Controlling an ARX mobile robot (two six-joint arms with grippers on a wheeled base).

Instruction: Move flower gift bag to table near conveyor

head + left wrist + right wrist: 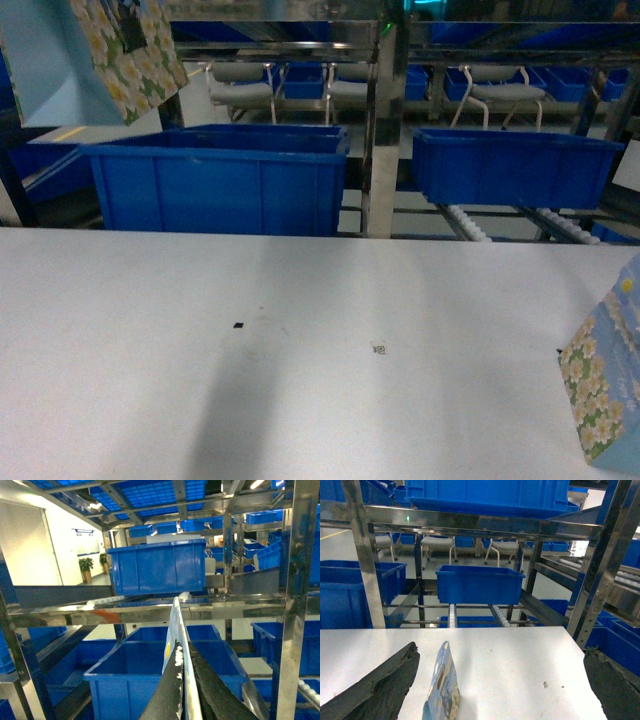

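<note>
A flower gift bag (130, 55) hangs high at the far left of the head view, above the blue bins and off the table. In the left wrist view my left gripper (182, 667) is shut on the thin upper edge of this flower gift bag (172, 627). A second flowered bag (605, 400) stands upright on the white table (300, 350) at the near right. In the right wrist view my right gripper (501, 651) is open, and this standing bag (442, 690) is between its fingers, close to the left finger (380, 690) and untouched. The conveyor (470, 222) lies just beyond the table's far edge.
Two blue plastic bins (220, 175) (515, 165) sit on the racking behind the table. A steel upright (380, 130) stands between them. More steel posts (597, 565) rise by the table's right corner. Chairs (240, 90) stand further back.
</note>
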